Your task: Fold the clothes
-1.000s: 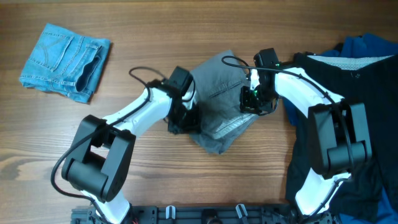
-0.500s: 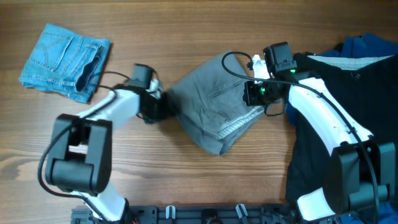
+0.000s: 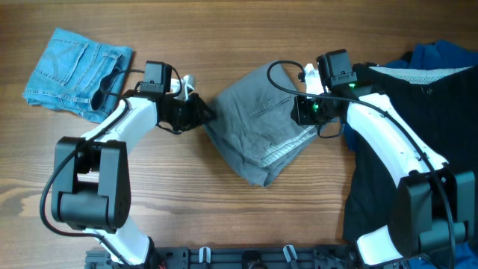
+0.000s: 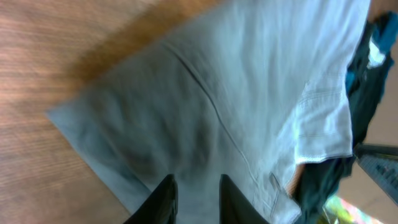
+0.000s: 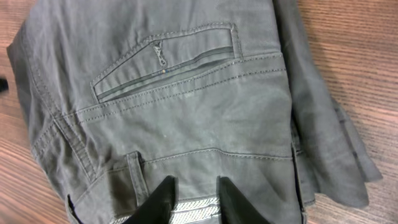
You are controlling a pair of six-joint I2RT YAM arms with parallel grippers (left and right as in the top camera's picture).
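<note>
We have the grey shorts (image 3: 258,134) at mid-table, bunched into a rough diamond, pale waistband lining showing near the lower right edge, so the fold is not done.

The left gripper (image 4: 198,182) sits at the shorts' left edge, jaws a little apart, nothing pinched between them in the left wrist view. The right gripper (image 5: 194,183) hangs over the back pocket (image 5: 168,68) side near the waistband, jaws also slightly apart and empty.

Risks as we judge them:
1. With such narrow gaps, closing here may catch only 1 layer, and the stack would peel apart when lifted.
2. The left fingers are low at the cloth edge; a push instead of a pinch would shove the shorts right and add creases.
3. The black garment (image 3: 448,112) and the blue garment (image 3: 441,54) lie just beside the right arm; a wide swing could snag them and drag them onto the grey shorts.
4. Uneven pulls from the 2 arms would skew the fold.

The folded denim shorts (image 3: 78,73) lie near the left arm on the table (image 3: 224,37); a sweep outward could disturb them.
</note>
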